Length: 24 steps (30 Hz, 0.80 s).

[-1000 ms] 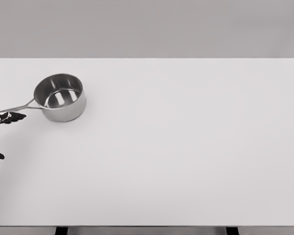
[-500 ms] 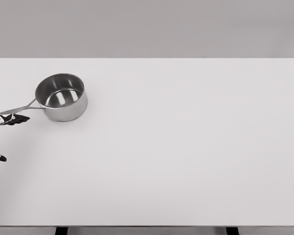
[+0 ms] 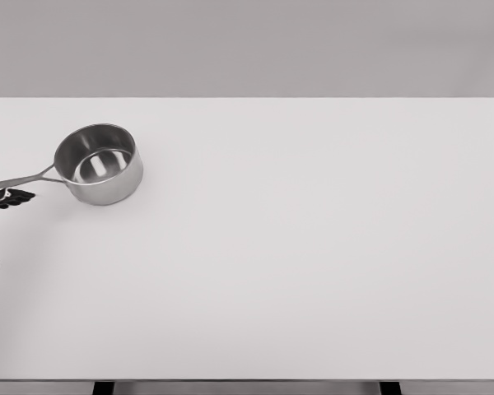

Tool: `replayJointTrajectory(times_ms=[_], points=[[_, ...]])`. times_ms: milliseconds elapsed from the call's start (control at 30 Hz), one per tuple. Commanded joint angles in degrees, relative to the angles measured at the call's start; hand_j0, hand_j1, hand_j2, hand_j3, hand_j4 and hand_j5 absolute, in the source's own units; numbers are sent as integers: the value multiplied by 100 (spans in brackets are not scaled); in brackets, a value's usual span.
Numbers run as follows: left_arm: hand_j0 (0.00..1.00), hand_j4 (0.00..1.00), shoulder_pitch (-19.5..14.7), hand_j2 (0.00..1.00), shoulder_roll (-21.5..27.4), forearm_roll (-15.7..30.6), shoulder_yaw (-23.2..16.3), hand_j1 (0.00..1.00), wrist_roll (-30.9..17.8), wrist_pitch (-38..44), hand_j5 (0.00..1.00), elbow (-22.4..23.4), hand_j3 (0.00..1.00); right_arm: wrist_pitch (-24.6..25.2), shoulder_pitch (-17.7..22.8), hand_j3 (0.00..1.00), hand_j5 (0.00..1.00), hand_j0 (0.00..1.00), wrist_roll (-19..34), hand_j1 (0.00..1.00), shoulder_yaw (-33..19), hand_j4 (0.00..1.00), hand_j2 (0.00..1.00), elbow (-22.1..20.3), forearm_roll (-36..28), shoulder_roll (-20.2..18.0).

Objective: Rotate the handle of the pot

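A shiny steel pot (image 3: 99, 164) stands upright on the white table (image 3: 296, 247) near its far left. Its thin metal handle (image 3: 20, 180) points left and slightly toward me, running out to the picture's left edge. Only dark tips of my left hand (image 3: 2, 197) show at the left edge. One tip lies just below the handle's outer end, and a second small tip sits lower down. Whether the hand touches or holds the handle cannot be made out. My right arm is out of view.
The table's left edge lies close to the pot handle. The far edge (image 3: 247, 99) runs behind the pot, against a plain grey wall.
The left hand's tips have pulled back toward the left edge. The pot has slid slightly left after a small shift right, and its handle lies a little flatter.
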Motion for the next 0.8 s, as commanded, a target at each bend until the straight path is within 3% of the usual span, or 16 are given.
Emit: replayJointTrajectory(times_ms=[0,767], points=[[100,100,0,100,15,14,3,100,1,9,100,38,100,-4,0,100,100,100,0,100,6,100,100,4,0,0],[100,100,-273,100,-117,-153,-6,100,1,18,100,328,100,-4,0,100,100,100,0,100,-3,100,100,4,0,0]])
